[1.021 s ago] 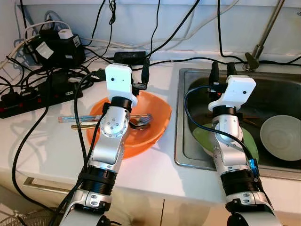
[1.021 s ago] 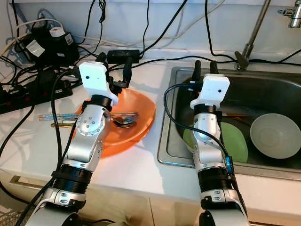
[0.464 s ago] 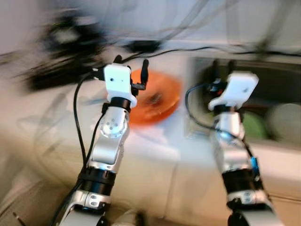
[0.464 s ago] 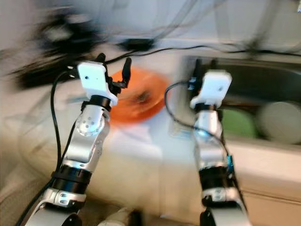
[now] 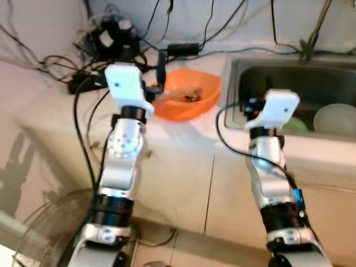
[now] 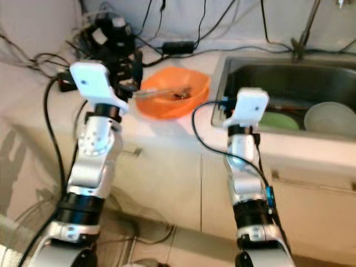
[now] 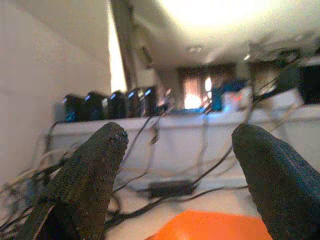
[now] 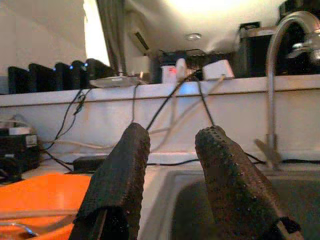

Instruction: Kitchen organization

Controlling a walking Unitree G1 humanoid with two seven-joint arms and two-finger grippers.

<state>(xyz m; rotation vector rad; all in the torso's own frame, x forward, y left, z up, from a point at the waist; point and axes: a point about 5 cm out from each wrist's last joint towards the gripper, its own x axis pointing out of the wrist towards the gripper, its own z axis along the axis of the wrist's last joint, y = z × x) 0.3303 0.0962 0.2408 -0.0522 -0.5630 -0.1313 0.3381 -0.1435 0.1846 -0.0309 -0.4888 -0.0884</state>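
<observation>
Black cable tangle and power bricks (image 5: 108,39) at far left of the white bench (image 5: 183,125) are the first risk: the left arm's own black lead hangs beside them, so a reach from this stand-off could snag a cord and drag a brick along.

Left end effector (image 7: 180,165), two black fingers with knurled rubbery pads, is spread wide and holding nothing, raised just left of the shallow orange plastic bowl (image 5: 188,100). The bowl is glossy with a thin rim and sits on the bench near the sink's left edge, with metal cutlery (image 5: 183,95) lying across it, handles poking out to the left. Clipping the rim or a handle would likely skate the light bowl on the smooth top or flip the cutlery out.

Right end effector (image 8: 170,165) has its fingers a modest gap apart, empty, hovering near the front left corner of the stainless steel sink (image 5: 267,75). In the basin lie a flat green plate (image 5: 293,123) and, right of it, a pale round bowl (image 5: 335,118). Both look hard and slick; I'd expect pad slip on a rim pinch, and the basin wall crowds the wrist. The chrome tap (image 8: 280,75) stands far behind.
</observation>
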